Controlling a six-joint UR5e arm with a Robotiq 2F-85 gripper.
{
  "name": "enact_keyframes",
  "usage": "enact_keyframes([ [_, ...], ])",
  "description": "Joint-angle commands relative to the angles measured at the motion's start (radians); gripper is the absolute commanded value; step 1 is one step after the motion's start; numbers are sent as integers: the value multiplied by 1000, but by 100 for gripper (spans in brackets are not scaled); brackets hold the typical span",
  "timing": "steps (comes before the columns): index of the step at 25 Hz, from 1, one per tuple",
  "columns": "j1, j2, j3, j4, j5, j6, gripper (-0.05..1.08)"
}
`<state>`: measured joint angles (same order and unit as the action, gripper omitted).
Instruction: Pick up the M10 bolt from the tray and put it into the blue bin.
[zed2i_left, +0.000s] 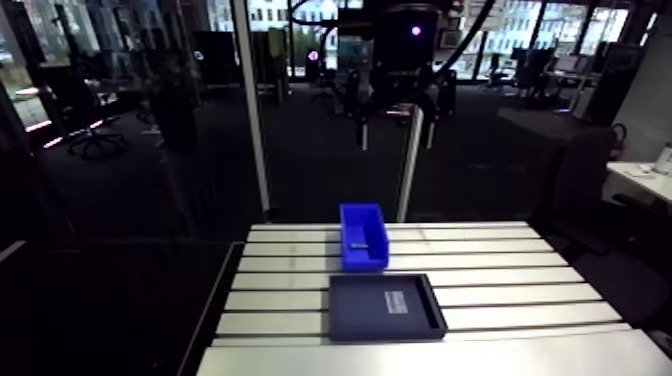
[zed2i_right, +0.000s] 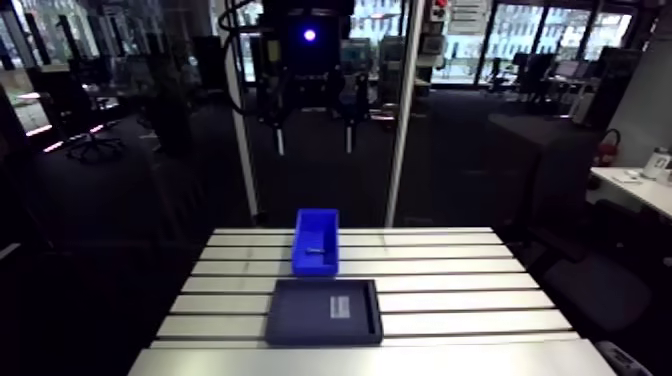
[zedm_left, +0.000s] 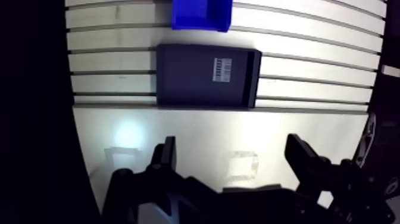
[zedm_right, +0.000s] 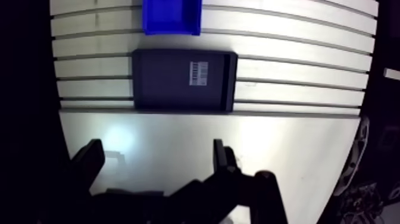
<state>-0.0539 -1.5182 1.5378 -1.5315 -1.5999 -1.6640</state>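
Observation:
A blue bin (zed2i_left: 363, 236) stands on the slotted table, and a small grey bolt (zed2i_left: 358, 243) lies inside it. Directly in front of the bin lies a dark flat tray (zed2i_left: 355, 312) that carries only a white barcode label (zed2i_left: 397, 301). My gripper (zed2i_left: 398, 130) hangs high above the table, in front of the bin. In the wrist view the gripper (zedm_left: 232, 146) is open with nothing between its fingers (zedm_left: 168, 156), over the plain strip at the table's front. From here the tray (zedm_left: 184, 77) lies ahead of the fingers, and the bin (zedm_left: 199, 15) beyond it.
The slotted aluminium table (zed2i_left: 500, 290) stretches to both sides of tray and bin. A smooth plate (zedm_left: 178, 128) forms its front edge. Two upright frame posts (zed2i_left: 253, 110) rise behind the table's back edge.

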Motion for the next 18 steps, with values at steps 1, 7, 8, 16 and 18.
enact_keyframes([
  [1, -1, -26, -3, 31, -15, 34, 2],
  [7, -1, -58, 3, 34, -33, 25, 2],
  [8, -1, -64, 3, 34, -33, 25, 2],
  [16, -1, -73, 3, 51, -32, 25, 2],
  [18, -1, -70, 1, 51, -33, 25, 2],
])
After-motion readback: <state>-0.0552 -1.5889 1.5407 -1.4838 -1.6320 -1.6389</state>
